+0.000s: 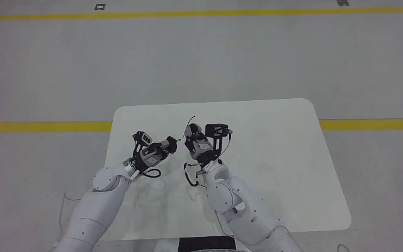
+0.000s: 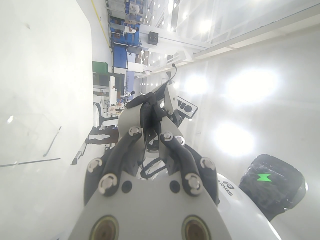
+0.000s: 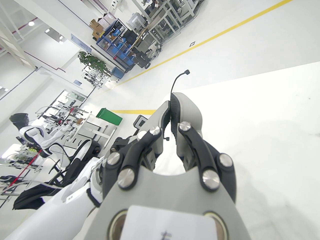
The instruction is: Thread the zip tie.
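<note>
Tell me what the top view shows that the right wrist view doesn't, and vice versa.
Top view: most of the table's outline, with the left fingers and right fingers nearly tip to tip above it. Right wrist view: up close, the right fingers shut on the zip tie, its square head sticking out. Both: the right fingers holding the black tie over the white table.

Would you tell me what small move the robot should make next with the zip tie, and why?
Probably ease the right gripper, with the zip tie, a little left toward the left gripper. The right gripper has its jaws shut on the tie low down, the head curves up free beyond them, and the left gripper sits close beside the right one, so the head looks unthreaded.
</note>
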Robot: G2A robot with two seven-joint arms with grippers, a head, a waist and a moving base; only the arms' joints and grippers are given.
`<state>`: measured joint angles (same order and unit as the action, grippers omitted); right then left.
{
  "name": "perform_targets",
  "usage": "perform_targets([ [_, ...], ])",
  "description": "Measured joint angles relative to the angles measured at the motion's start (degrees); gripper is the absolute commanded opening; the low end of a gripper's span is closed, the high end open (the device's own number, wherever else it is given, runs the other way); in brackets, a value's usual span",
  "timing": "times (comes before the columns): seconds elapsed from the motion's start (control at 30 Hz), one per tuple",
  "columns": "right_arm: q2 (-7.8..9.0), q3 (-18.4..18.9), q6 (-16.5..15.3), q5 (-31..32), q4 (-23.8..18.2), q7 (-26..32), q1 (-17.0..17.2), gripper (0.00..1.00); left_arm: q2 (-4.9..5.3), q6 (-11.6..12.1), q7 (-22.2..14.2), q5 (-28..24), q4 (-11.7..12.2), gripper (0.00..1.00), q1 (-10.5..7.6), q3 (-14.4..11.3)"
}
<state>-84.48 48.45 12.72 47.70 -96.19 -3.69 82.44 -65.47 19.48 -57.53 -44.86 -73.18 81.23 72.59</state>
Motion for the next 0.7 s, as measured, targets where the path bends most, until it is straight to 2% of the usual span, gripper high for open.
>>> perform_targets([
  [0.7, -0.88, 0.0, -0.8, 0.1, 1.5, 1.5, -1.0, 0.0, 0.0, 0.0, 0.0, 0.0, 0.0, 0.0, 0.0, 0.0],
])
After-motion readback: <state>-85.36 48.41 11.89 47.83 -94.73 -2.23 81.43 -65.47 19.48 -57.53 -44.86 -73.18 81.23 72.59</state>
